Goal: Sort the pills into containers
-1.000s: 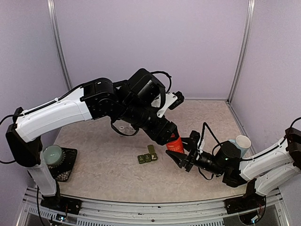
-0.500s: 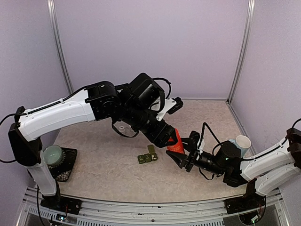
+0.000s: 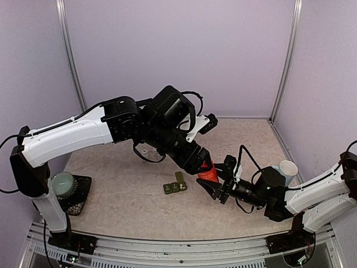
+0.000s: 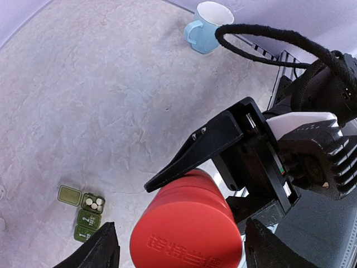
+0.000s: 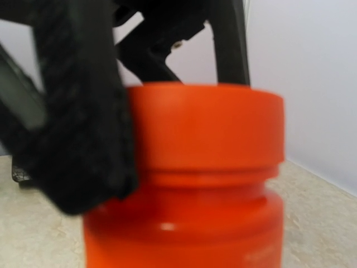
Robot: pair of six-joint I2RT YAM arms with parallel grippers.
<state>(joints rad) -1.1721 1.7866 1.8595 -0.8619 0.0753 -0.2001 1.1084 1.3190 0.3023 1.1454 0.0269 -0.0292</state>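
Now, one red bottle (image 4: 189, 223) held by right claw, left claw seemingly open around its cap, three joined containers (image 3: 174, 187)

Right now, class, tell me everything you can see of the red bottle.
The red bottle looks like smooth orange-red plastic. It is round, with a wider cap above a ridged neck and embossed characters on one flat end. It is held tilted in the air, gripped by the right tool.

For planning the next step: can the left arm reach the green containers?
Probably not yet: the left arm's jaws are open around the red bottle, which the right arm's jaws apparently grip. The containers lie unobstructed nearby.
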